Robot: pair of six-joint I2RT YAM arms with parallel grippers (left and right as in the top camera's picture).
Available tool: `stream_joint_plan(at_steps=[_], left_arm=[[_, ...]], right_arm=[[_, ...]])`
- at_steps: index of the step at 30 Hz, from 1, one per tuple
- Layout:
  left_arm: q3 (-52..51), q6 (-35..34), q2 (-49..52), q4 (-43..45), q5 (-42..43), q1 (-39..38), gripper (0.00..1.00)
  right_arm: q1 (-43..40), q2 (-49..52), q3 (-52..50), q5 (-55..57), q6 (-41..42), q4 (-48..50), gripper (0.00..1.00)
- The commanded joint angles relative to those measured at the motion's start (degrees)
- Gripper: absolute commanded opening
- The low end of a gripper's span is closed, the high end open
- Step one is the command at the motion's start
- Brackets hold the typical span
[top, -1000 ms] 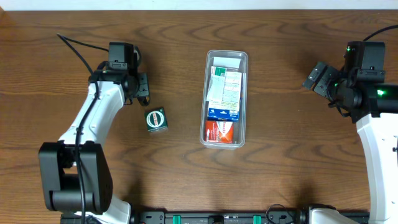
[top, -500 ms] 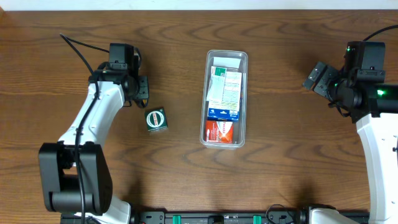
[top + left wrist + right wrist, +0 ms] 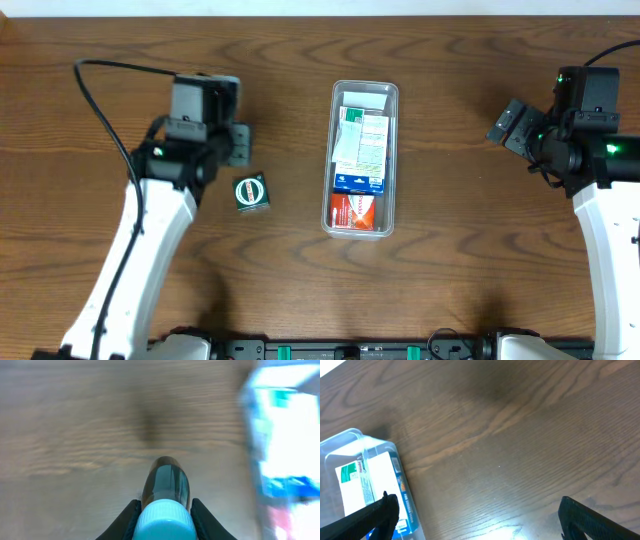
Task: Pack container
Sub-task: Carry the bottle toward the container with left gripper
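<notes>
The clear container (image 3: 335,150) stands mid-table, holding a white-and-green box (image 3: 362,140), a blue box (image 3: 358,182) and a red box (image 3: 352,211). My left gripper (image 3: 236,146) is left of it and shut on a dark bottle with a light blue cap (image 3: 167,487), held above the wood. The left wrist view is blurred, with the container (image 3: 285,435) at its right edge. My right gripper (image 3: 512,124) is open and empty, right of the container. In the right wrist view the container's corner (image 3: 350,442) lies far left, with bare wood between my fingers (image 3: 480,520).
A small dark green box (image 3: 251,192) with a round label lies on the table just below my left gripper, left of the container. A black cable (image 3: 105,100) loops from the left arm. A black rail (image 3: 360,350) runs along the front edge.
My left arm has lifted and swung, its gripper shifting slightly right toward the container with the bottle. The right arm, the container and the green box have not moved.
</notes>
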Motion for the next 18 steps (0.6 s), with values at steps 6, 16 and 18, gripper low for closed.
stream_joint_plan(at_steps=[6,16,18], left_arm=[[0.2,6.3,-5.7,-1.7,1.9,-15.6,0.22],[0.2,9.0,-6.2,-1.4,0.8,-28.4,0.21],[0.2,10.4,-5.8,-1.1,0.8,-29.7,0.21]], right_arm=[[-0.2,0.2,0.2,0.2,-0.9,0.0,0.99],[-0.2,0.2,0.2,0.2,-0.9,-0.1,0.99],[-0.2,0.2,0.2,0.2,-0.9,-0.1,0.99]])
